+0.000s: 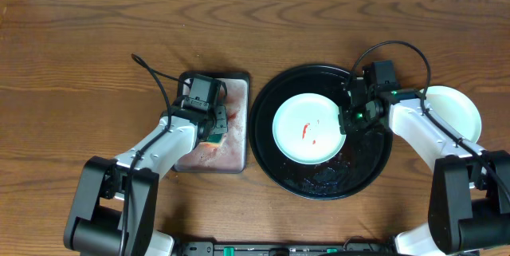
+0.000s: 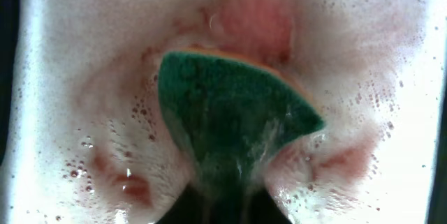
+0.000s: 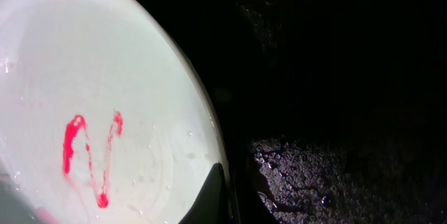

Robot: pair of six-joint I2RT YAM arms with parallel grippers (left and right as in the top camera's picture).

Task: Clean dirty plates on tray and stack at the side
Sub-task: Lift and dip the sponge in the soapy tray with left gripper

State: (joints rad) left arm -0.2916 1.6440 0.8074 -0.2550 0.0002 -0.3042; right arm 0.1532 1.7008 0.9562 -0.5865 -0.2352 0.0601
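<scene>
A pale mint-green plate (image 1: pixel 309 128) with a red sauce smear lies in the round black tray (image 1: pixel 351 172). My right gripper (image 1: pixel 347 120) is at the plate's right rim. In the right wrist view, one finger (image 3: pixel 227 196) lies over the rim of the plate (image 3: pixel 105 77), shut on it, above the wet tray (image 3: pixel 335 175). A pale plate (image 1: pixel 458 112) lies on the wood tabletop right of the tray, partly hidden by my right arm. My left gripper (image 1: pixel 213 131) is closing on a green sponge (image 2: pixel 230 119) over the silver tray.
The rectangular silver tray (image 1: pixel 243 128) left of the black tray holds pinkish foamy water (image 2: pixel 84 56). Bare wood tabletop (image 1: pixel 80 41) stretches to the far left and back. Cables loop above both wrists.
</scene>
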